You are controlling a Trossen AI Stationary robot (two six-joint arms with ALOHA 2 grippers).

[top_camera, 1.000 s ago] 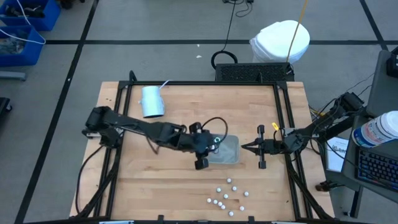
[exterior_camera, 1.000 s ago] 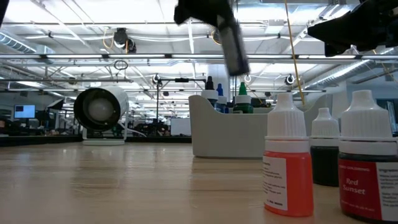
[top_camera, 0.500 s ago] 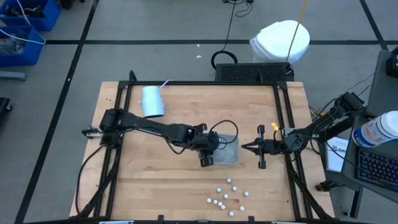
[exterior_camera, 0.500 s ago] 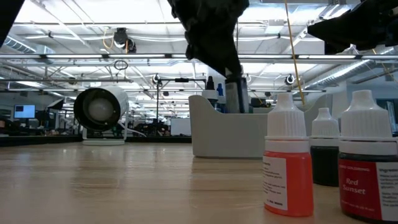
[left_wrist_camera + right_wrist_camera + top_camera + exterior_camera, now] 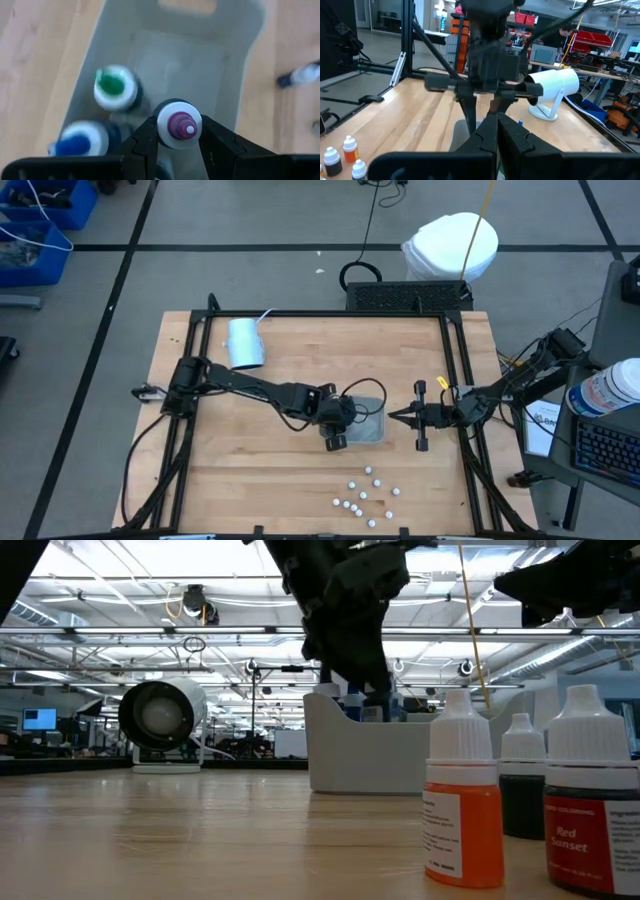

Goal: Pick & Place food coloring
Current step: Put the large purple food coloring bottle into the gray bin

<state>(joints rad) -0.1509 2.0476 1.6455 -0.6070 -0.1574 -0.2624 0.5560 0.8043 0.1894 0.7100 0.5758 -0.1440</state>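
My left gripper (image 5: 343,420) hangs over the translucent grey tray (image 5: 373,426), pointing down, and is shut on a food coloring bottle with a white cap and a purple tip (image 5: 179,125). Three more bottles stand in the tray, one green-tipped (image 5: 115,89), one blue-tipped (image 5: 80,142) and one dark-tipped. Several white-capped bottles (image 5: 365,492) stand on the table near its front edge. In the low view they show close up: an orange one (image 5: 462,810), a dark one (image 5: 520,790) and a red one (image 5: 590,815). My right gripper (image 5: 397,417) is shut and empty, just right of the tray. My left gripper pinches the purple-tipped bottle between its two fingers (image 5: 150,137), which lie on opposite sides of the white cap (image 5: 167,131). The fingers come from above, pointing down. The bottle stands upright inside the tray; whether its base rests on the tray floor is hidden by the tray wall (image 5: 370,755).
A white lamp-like cylinder sits on a stand at the table's far left. A black frame runs along the table's edges (image 5: 460,380). Bare wood lies left of the tray and along the near left.
My left gripper has gone down with the bottle, from well above the tray's rim into the tray, shifting slightly toward the table's right edge. It has stayed shut on the bottle, which is still upright.
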